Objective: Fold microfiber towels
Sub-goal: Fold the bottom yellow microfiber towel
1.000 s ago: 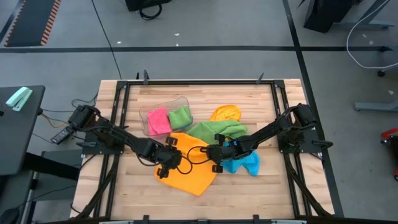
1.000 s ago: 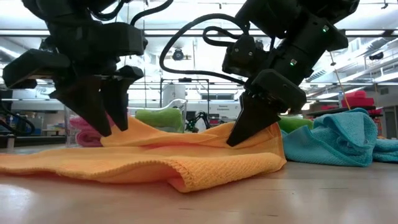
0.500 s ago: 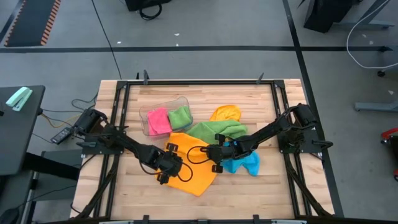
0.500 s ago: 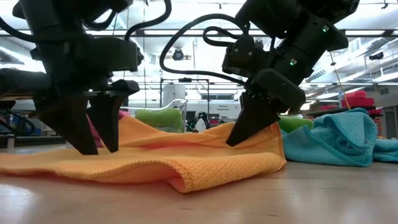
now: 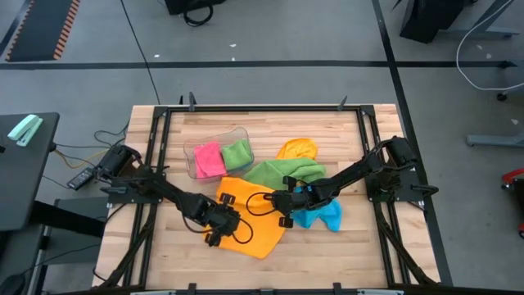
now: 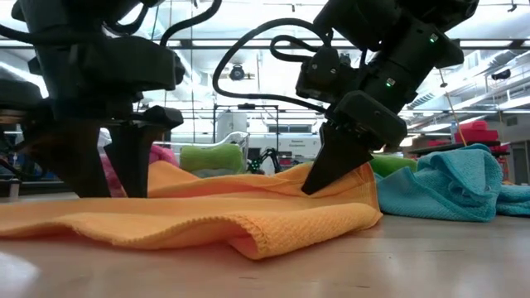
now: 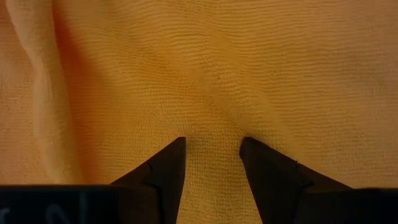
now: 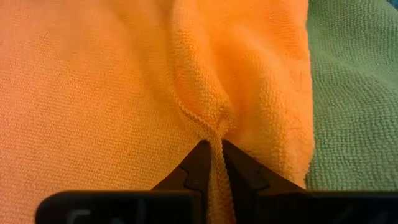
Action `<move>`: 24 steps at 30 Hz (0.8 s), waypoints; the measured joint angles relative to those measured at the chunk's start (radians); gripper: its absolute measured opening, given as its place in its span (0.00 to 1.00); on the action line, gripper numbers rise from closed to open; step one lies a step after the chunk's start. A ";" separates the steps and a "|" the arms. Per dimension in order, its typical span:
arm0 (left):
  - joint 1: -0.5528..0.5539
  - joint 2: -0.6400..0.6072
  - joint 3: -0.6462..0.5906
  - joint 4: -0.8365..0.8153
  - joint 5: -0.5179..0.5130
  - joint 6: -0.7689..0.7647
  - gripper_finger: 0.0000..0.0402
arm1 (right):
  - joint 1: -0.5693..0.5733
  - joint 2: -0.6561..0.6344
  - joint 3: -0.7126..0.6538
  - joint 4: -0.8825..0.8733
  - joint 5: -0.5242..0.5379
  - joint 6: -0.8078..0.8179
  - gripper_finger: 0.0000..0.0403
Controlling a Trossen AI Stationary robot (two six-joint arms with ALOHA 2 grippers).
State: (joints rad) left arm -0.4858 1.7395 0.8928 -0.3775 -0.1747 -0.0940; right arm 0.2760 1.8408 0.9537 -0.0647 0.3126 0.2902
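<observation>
A wooden table (image 5: 344, 238) holds a spread orange towel (image 5: 260, 231) near its front centre. A green towel (image 5: 282, 171) lies just behind it, a blue towel (image 5: 319, 216) to its right, and another orange one (image 5: 297, 149) farther back. A clear tub (image 5: 214, 137) holds folded pink and green cloths. The right gripper (image 8: 213, 167) pinches a ridge of the orange towel's edge. The left gripper (image 7: 212, 163) stands partly open, tips on the towel's left side.

I see the spread towel (image 5: 250, 221) mid-surface (image 5: 344, 254); behind it sits the tub (image 5: 214, 156) holding two towels, and to its right lies a heap of towels (image 5: 304, 184).
</observation>
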 joint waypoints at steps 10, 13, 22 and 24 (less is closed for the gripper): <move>-0.001 0.001 -0.001 -0.002 0.007 0.000 0.43 | 0.002 -0.001 0.037 -0.011 -0.045 0.023 0.11; -0.001 0.001 -0.001 -0.002 0.007 0.000 0.43 | 0.002 -0.001 0.034 -0.017 -0.045 0.041 0.15; -0.001 0.002 -0.001 -0.004 0.011 -0.007 0.43 | -0.001 -0.001 0.034 -0.085 -0.038 0.053 0.36; -0.001 0.002 -0.001 -0.004 0.014 -0.007 0.43 | -0.003 -0.001 0.034 -0.103 -0.020 0.059 0.37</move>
State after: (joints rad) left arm -0.4866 1.7412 0.8917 -0.3817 -0.1608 -0.1013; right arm 0.2727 1.8400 0.9874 -0.1677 0.2925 0.3494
